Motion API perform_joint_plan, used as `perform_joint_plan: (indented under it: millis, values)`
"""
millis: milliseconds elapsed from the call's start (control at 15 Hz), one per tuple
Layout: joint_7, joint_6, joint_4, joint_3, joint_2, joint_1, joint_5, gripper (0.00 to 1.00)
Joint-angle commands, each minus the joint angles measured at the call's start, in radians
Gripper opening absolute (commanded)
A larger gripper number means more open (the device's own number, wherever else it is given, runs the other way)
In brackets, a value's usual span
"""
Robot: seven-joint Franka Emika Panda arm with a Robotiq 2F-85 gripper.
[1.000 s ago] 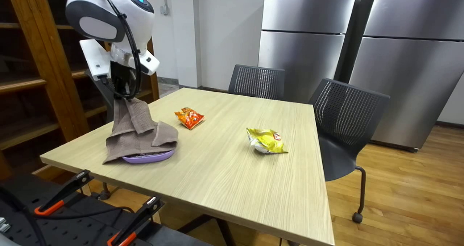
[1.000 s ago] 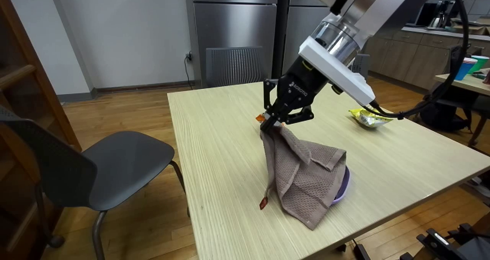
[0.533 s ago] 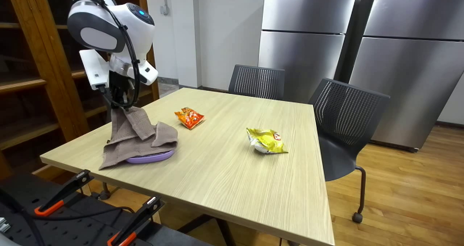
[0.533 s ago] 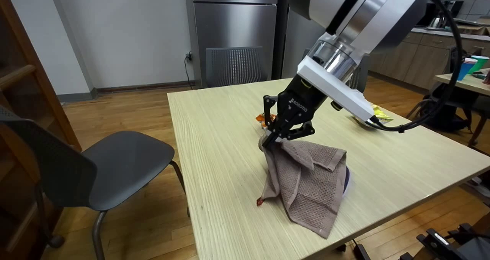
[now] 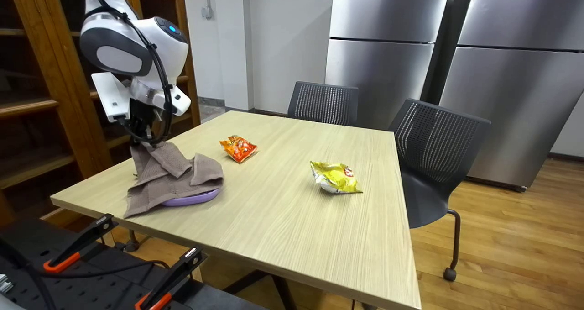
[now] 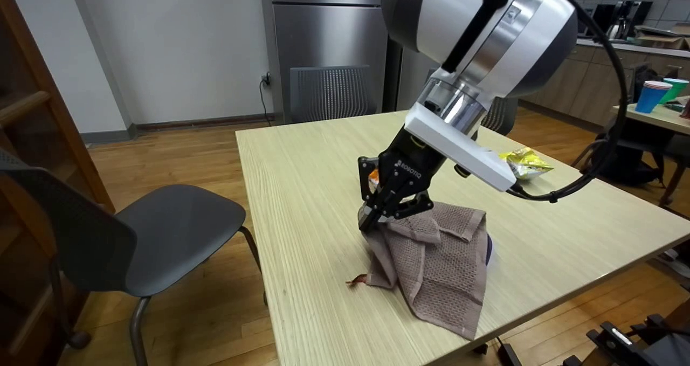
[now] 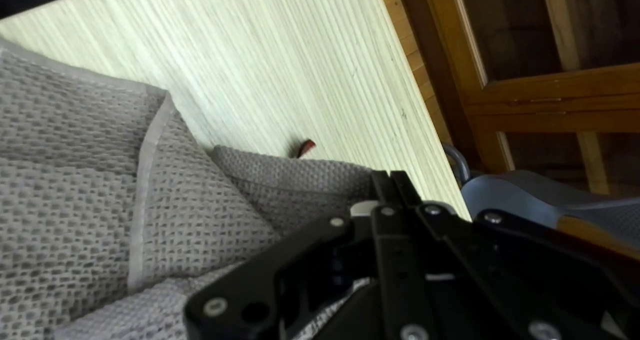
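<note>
My gripper (image 6: 368, 223) is shut on a raised corner of a brown-grey waffle towel (image 6: 442, 274), just above the table. In the wrist view the fingers (image 7: 381, 182) stand together at the edge of the towel (image 7: 200, 220). The cloth drapes over a purple dish (image 5: 194, 198), of which only a rim shows; what lies under the cloth is hidden. A small reddish piece (image 6: 357, 280) pokes out at the towel's lower edge, and this reddish piece (image 7: 306, 147) shows in the wrist view too. Whether it is fixed to the towel I cannot tell.
An orange snack bag (image 5: 238, 149) lies behind the towel. Farther along the wooden table (image 5: 283, 218) is a yellow snack bag (image 5: 336, 177). Dark chairs (image 6: 183, 236) stand round the table, and a wooden cabinet (image 5: 68, 72) rises close behind the arm.
The arm has come down and shifted left in both exterior views, lowering the held towel corner. The towel's free end has slid toward the table's edge and covers more of the dish.
</note>
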State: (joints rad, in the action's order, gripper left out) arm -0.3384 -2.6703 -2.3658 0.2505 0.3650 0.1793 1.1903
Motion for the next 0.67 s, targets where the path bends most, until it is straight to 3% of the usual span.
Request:
perform_joint_plan:
  millis: [0, 267, 333, 400, 467, 533, 600]
  values:
    - [0.029, 0.023, 0.031, -0.009, 0.036, 0.014, -0.036, 0.01]
    - [0.04, 0.024, 0.038, -0.01, 0.063, 0.014, -0.057, 0.01]
    - [0.044, 0.02, 0.038, -0.011, 0.066, 0.014, -0.062, 0.05]
    - [0.048, 0.019, 0.037, -0.012, 0.069, 0.014, -0.066, 0.25]
    - [0.054, 0.021, 0.035, -0.015, 0.071, 0.013, -0.077, 0.13]
    - [0.059, 0.02, 0.034, -0.016, 0.072, 0.013, -0.082, 0.33]
    - [0.066, 0.017, 0.032, -0.018, 0.072, 0.014, -0.091, 0.39]
